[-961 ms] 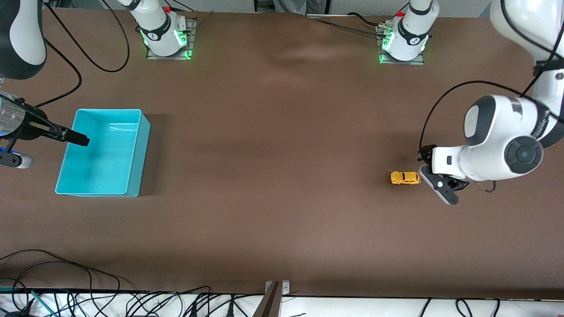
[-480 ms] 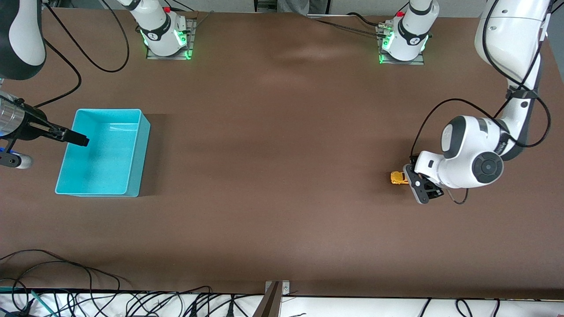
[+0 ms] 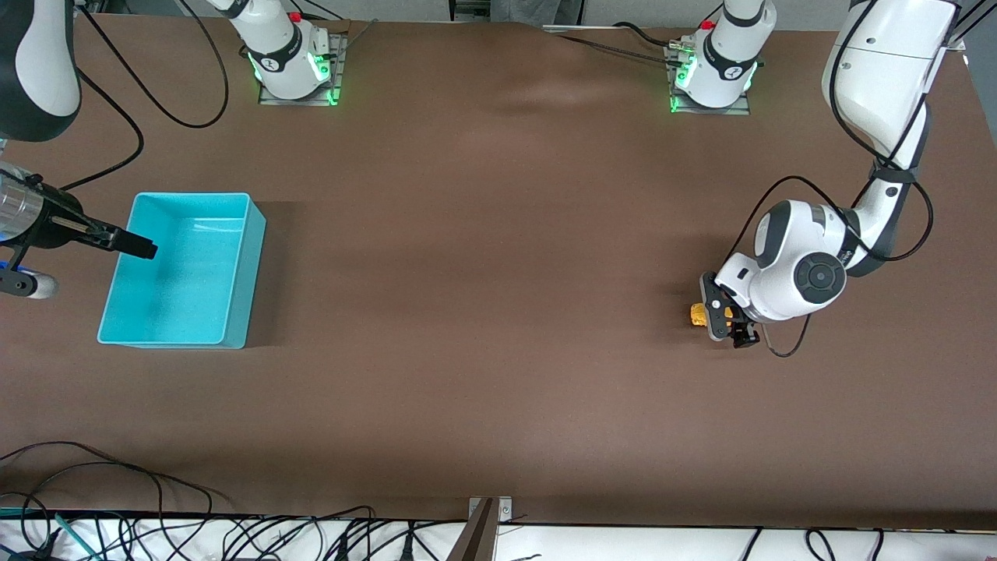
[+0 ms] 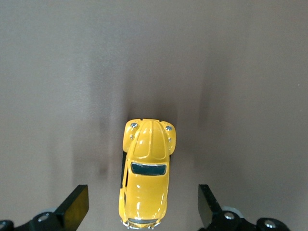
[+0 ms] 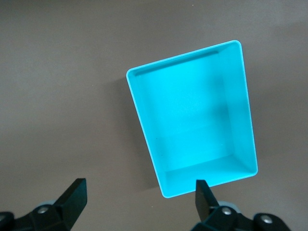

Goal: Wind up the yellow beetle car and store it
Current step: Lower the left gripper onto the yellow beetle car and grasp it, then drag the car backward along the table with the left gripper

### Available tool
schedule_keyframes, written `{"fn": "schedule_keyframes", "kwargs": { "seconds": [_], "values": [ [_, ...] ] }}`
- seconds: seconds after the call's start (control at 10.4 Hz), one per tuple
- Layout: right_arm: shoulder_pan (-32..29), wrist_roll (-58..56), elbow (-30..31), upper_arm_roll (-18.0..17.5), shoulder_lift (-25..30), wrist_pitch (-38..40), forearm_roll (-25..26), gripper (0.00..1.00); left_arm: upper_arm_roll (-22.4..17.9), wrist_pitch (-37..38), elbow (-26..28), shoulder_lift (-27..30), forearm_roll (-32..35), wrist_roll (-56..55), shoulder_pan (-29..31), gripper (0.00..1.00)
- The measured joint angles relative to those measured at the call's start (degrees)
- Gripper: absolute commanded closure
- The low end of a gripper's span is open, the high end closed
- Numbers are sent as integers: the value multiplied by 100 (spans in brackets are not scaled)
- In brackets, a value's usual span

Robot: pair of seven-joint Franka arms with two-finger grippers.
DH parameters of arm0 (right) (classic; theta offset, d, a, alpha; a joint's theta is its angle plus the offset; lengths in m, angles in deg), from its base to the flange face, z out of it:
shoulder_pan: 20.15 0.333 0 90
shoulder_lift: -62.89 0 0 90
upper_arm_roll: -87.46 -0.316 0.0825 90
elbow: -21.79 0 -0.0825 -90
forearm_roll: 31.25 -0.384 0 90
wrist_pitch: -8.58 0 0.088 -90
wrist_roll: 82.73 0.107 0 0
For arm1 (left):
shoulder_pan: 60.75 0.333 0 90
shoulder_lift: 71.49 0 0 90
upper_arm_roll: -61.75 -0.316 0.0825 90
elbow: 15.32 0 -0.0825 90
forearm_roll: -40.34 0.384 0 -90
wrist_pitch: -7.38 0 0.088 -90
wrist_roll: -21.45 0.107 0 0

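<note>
Brown matting covers the long work table (image 3: 498,312), where a tiny yellow-orange toy beetle car (image 4: 146,175) with dark windows stands on its wheels toward the left arm's end, well apart from the turquoise rectangular plastic bin (image 3: 183,269) at the right arm's end. Low over the car, the left gripper (image 3: 723,318) has its black fingers (image 4: 74,207) spread wide, one on each side of the rounded body, neither touching it. Up in the air at the bin's outer edge, the right gripper (image 5: 139,199) waits on its arm, its jaws likewise apart and holding nothing.
</note>
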Motion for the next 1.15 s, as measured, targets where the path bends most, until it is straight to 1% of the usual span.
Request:
{"fn": "schedule_keyframes", "kwargs": {
  "seconds": [0.1,0.19,0.29,0.38,0.48,0.58,0.67,1.15],
  "values": [
    [-1,0,0,0,0,0,0,0,2,-192,127,0,30,33,-7,2],
    [-1,0,0,1,0,1,0,0,2,-394,276,-2,45,52,-8,17],
    [-1,0,0,2,0,6,0,0,2,-484,369,-1,48,106,-8,50],
    [-2,0,0,4,-1,13,0,0,2,-519,412,-1,52,233,-8,70],
    [-2,0,0,8,-1,18,0,0,2,-533,413,1,52,368,-7,82],
    [-3,0,0,13,-2,19,0,0,1,-541,411,8,52,472,-6,90],
    [-3,0,0,17,-3,20,0,0,1,-541,411,18,53,508,-5,93],
    [-3,0,0,18,-5,21,-6,0,-7,-538,413,17,53,611,5,92]
  ]
}}
